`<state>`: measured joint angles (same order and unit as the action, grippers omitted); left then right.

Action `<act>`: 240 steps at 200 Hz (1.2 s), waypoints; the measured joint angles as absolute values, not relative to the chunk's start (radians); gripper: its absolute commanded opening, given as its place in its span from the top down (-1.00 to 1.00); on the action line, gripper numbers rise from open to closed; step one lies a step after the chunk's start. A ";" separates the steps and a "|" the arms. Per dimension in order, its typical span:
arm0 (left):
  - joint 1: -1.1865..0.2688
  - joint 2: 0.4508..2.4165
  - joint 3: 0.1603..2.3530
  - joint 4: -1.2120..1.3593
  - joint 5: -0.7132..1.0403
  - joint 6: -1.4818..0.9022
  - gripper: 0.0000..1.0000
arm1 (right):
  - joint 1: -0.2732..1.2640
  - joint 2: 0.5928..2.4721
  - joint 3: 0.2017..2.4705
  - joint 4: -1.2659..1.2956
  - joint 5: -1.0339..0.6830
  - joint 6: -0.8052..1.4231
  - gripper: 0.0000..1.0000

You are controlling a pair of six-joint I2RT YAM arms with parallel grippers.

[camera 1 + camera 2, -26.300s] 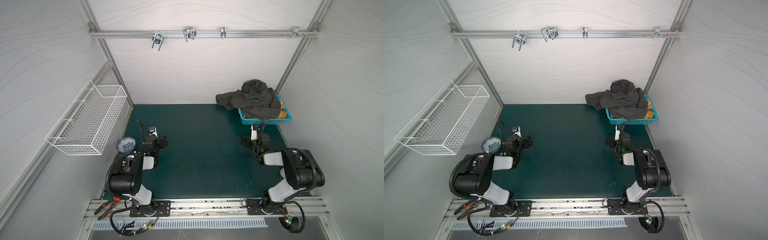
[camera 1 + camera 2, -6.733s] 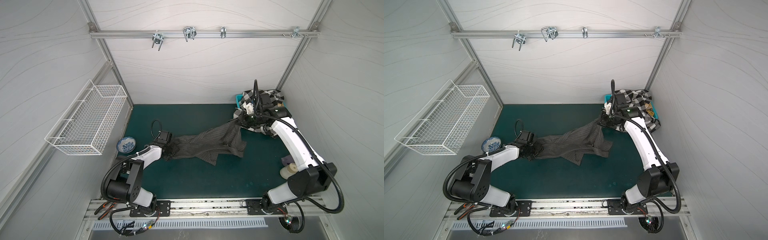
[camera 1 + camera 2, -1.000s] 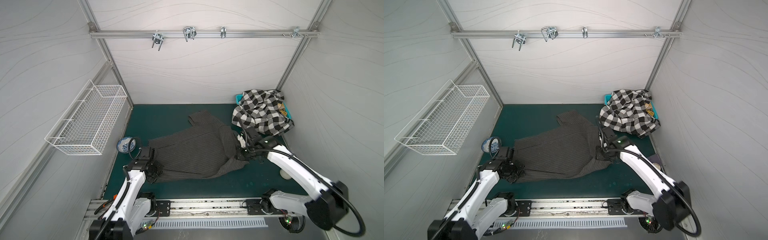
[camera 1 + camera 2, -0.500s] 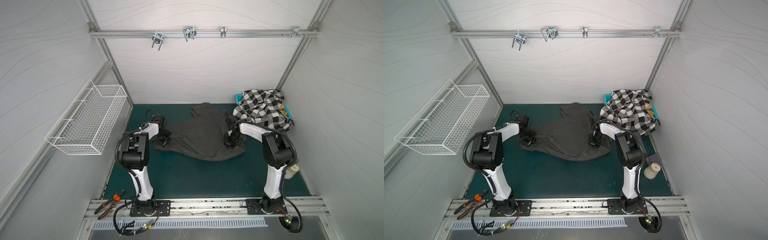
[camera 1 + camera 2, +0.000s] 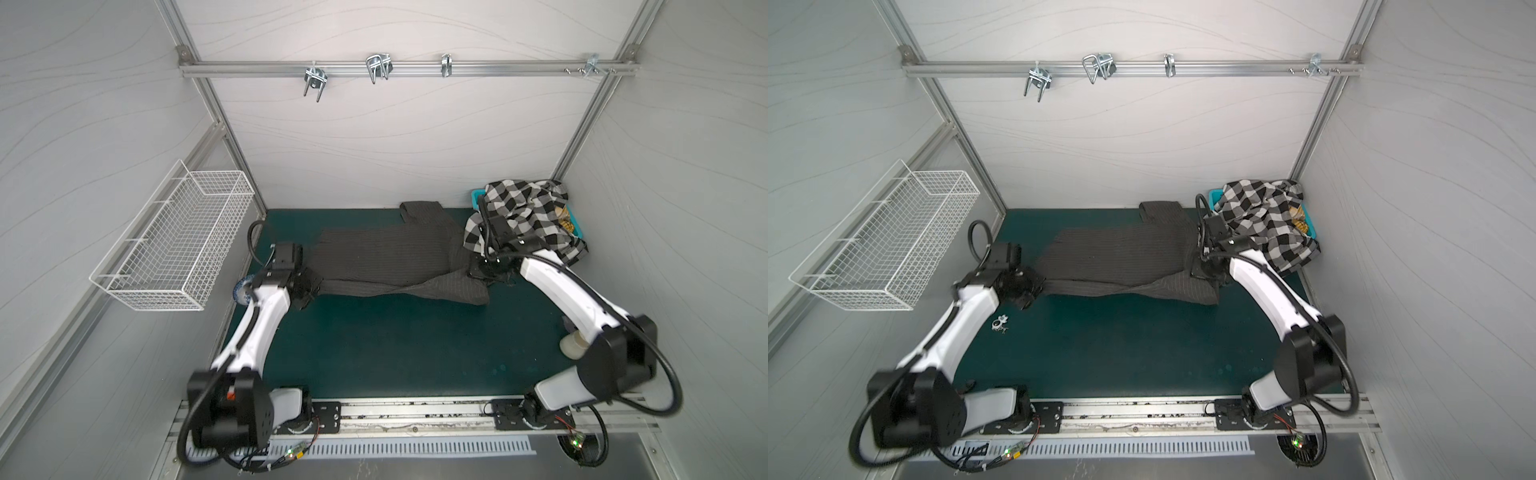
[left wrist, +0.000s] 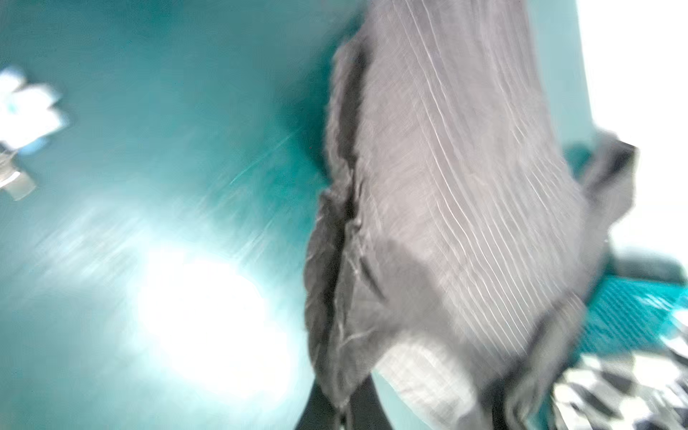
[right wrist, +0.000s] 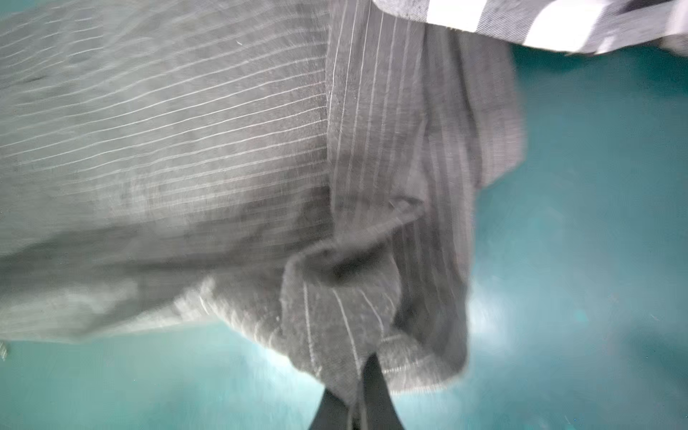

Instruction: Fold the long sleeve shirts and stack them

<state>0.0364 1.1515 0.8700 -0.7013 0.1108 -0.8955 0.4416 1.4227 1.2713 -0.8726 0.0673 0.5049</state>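
Pinstriped shirt stretched out, long axis running from left tool to right tool, each pinched tight on one end, checked shirt heaped just beyond right tool

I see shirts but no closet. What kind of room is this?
Probably a robot test booth, not a home: two robot arms on a metal rail, bare white walls, and a striped shirt stretched over a green mat.
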 measured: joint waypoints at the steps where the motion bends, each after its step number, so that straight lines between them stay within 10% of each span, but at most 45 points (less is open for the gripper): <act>1: 0.036 1.138 0.857 -0.702 0.112 -0.896 1.00 | 0.445 1.413 1.263 -0.873 0.070 0.506 1.00; 92: 0.060 1.045 0.522 -0.787 0.173 -0.918 1.00 | 0.611 1.282 0.876 -0.918 0.102 0.597 1.00; 146: 0.128 1.054 0.657 -0.822 0.205 -0.902 1.00 | 0.545 1.260 1.119 -0.933 0.164 0.540 1.00; 240: 0.186 1.464 0.816 -0.660 0.260 -0.913 1.00 | 0.453 1.785 1.495 -0.833 0.127 0.402 1.00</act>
<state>0.1856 1.4639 0.8162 -0.6598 0.2600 -0.9134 0.4534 1.7851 1.4952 -0.8326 0.1272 0.4023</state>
